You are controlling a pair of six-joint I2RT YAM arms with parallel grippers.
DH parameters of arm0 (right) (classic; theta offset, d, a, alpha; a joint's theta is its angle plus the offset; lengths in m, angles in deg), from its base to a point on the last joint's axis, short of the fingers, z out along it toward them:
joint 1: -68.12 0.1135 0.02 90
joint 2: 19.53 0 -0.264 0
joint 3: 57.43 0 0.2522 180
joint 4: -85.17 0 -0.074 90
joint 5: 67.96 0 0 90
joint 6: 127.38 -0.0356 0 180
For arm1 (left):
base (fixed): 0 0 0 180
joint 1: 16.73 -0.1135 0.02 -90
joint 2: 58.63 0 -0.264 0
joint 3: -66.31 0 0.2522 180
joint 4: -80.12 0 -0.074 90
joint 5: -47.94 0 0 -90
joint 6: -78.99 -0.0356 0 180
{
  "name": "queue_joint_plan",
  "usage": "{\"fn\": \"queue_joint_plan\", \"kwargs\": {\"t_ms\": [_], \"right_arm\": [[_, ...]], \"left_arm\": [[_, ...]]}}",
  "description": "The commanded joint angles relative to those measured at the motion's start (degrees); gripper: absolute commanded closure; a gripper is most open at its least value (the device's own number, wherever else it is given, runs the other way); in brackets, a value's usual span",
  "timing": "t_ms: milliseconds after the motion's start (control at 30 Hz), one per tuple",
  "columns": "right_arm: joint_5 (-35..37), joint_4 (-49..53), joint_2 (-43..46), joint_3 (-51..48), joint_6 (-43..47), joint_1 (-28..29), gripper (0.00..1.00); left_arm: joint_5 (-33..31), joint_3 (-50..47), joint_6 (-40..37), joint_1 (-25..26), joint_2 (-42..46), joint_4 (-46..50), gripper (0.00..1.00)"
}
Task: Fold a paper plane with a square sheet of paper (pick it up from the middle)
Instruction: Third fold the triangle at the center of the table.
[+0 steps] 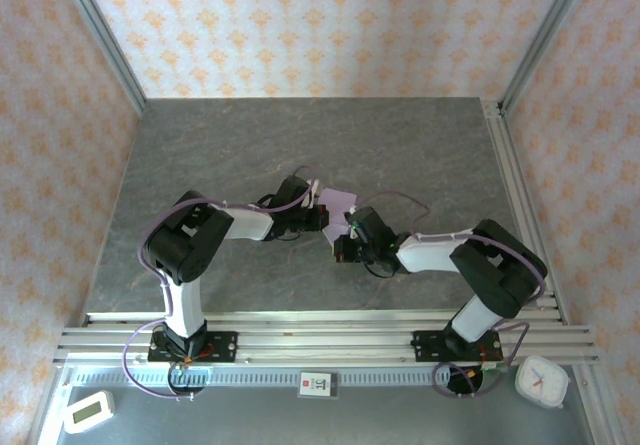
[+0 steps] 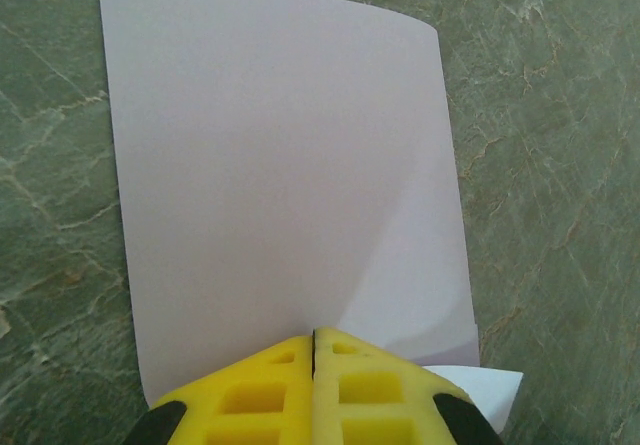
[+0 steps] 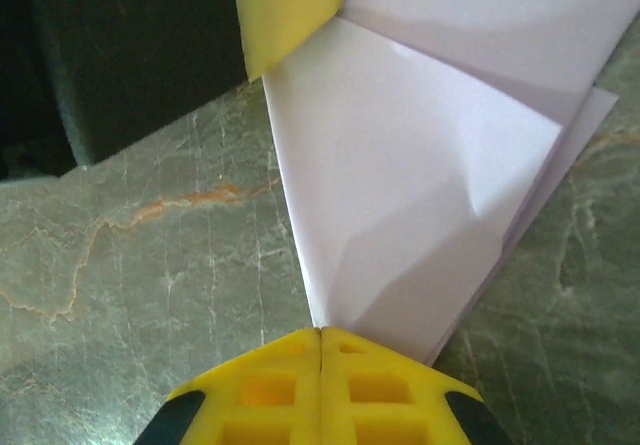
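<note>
Grip: left gripper [image 2: 315,337] and right gripper [image 3: 320,331] both pinching the square sheet of paper [image 2: 280,165]
Risk: uneven pull could tear it, imo

The left arm [image 1: 200,240] is reaching in from 7 o'clock and the right arm [image 1: 470,260] from 5, and together they are filling the near middle of the table [image 1: 250,135]. The left gripper [image 2: 314,333] and right gripper [image 3: 320,330], jaws pressed together, are crowding the paper [image 1: 338,202] at the centre, tips close to each other. In the right wrist view the left one's yellow finger [image 3: 290,15] is sitting at 12, just past the paper. Bare tabletop is lying open from 9 through 12 to 3. Walls [image 1: 300,25] and posts [image 1: 100,30] are closing those edges, and rails [image 1: 320,327] are running along 6.
</note>
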Motion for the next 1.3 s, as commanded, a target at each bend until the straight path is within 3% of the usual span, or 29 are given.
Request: {"fn": "queue_joint_plan", "kwargs": {"t_ms": [0, 367, 600, 800, 900, 1000, 1267], "right_arm": [[0.47, 7.39, 0.33, -3.63, -2.09, 1.58, 1.00], [5.31, 15.37, 8.98, -6.86, -5.63, 1.72, 1.00], [7.06, 16.83, 18.06, -4.29, -8.78, -0.50, 1.00], [6.76, 5.56, 19.72, -3.93, -15.87, -0.46, 1.00], [6.54, -2.27, 18.74, -5.49, -18.95, -0.33, 1.00], [7.12, -7.86, 17.42, -6.81, -20.59, -0.07, 1.00], [9.07, -14.42, 11.20, -9.14, -23.02, 1.96, 1.00]], "left_arm": [[-2.82, -1.27, 0.33, 0.05, -3.82, 6.21, 1.00], [-4.14, -2.25, 4.59, -0.57, -2.96, 5.98, 1.00], [-6.83, -11.23, 21.49, 0.92, 2.40, -3.08, 1.00], [-19.43, -21.89, 45.52, 8.24, 9.30, -13.22, 1.00], [-26.41, -23.14, 54.05, 12.53, 10.96, -14.86, 1.00], [-29.43, -21.82, 57.59, 14.26, 10.08, -15.43, 1.00], [-28.34, -19.56, 58.76, 14.34, 6.26, -16.40, 1.00]]}}
